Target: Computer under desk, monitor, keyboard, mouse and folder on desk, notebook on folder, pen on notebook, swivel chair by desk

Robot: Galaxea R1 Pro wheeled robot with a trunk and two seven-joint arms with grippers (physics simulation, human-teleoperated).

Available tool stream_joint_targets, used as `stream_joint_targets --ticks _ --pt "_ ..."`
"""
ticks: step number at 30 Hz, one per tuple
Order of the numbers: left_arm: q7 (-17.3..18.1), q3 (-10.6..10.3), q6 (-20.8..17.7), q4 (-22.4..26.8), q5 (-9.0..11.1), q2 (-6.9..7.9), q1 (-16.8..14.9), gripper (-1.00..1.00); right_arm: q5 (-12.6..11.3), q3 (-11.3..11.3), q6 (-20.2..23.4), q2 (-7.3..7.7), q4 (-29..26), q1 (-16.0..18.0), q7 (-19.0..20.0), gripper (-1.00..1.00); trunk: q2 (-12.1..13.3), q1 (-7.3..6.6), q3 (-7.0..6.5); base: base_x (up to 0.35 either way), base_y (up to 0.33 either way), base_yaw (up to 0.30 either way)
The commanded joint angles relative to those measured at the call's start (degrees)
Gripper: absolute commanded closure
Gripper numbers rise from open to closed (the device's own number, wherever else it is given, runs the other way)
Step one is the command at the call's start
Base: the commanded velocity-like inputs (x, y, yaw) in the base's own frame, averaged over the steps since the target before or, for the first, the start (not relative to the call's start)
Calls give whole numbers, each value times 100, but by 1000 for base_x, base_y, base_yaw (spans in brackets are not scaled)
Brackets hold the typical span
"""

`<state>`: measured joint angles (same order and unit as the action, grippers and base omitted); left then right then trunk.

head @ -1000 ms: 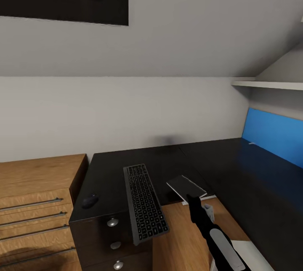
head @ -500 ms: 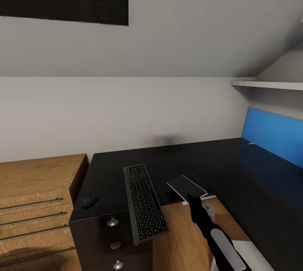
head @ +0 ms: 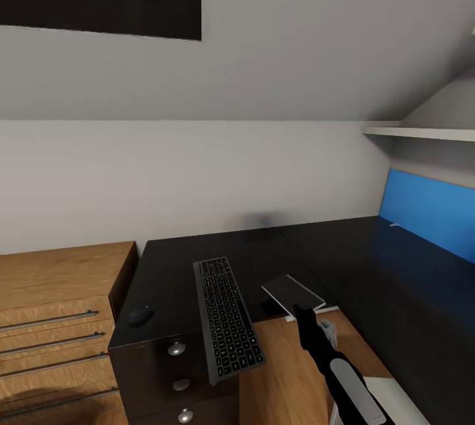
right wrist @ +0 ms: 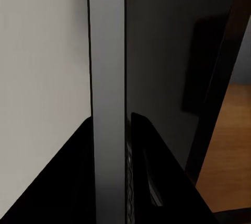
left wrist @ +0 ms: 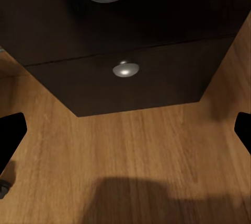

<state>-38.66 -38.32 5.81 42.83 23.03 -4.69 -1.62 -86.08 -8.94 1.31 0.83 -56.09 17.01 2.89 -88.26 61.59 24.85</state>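
Observation:
The black-topped desk (head: 356, 260) fills the middle of the head view. A dark grey keyboard (head: 227, 319) lies on it, its near end hanging over the front edge above the drawers. The small dark mouse (head: 141, 315) sits at the desk's left front corner. My right gripper (head: 302, 311) is shut on the thin dark notebook (head: 291, 293), holding it tilted at the desk's inner front edge. The right wrist view has the notebook (right wrist: 107, 78) edge-on between the fingers (right wrist: 162, 182). My left gripper (left wrist: 127, 130) is open, facing the desk drawers (left wrist: 125, 69). Monitor, folder, pen and swivel chair are out of view.
A light wood dresser (head: 53, 306) with bar handles stands against the desk's left side. The blue back panel (head: 432, 214) runs along the right wing, under a white shelf (head: 422, 131). A white object (head: 396, 398) shows at the lower right. Wood floor (left wrist: 136, 145) lies below the drawers.
My right arm and the notebook have shifted very slightly to the right. Nothing else has moved.

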Motion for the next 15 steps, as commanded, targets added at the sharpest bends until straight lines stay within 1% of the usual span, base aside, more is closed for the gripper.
stream_joint_targets --ticks 1,15 --pt "-29 -31 58 -3 61 3 -9 -100 -62 -11 0 5 1 4 18 100 -3 0 6 0 0 0" --pt "-27 -34 91 -3 61 3 -11 -100 -61 -3 -8 5 1 4 18 100 -3 0 6 0 0 0"
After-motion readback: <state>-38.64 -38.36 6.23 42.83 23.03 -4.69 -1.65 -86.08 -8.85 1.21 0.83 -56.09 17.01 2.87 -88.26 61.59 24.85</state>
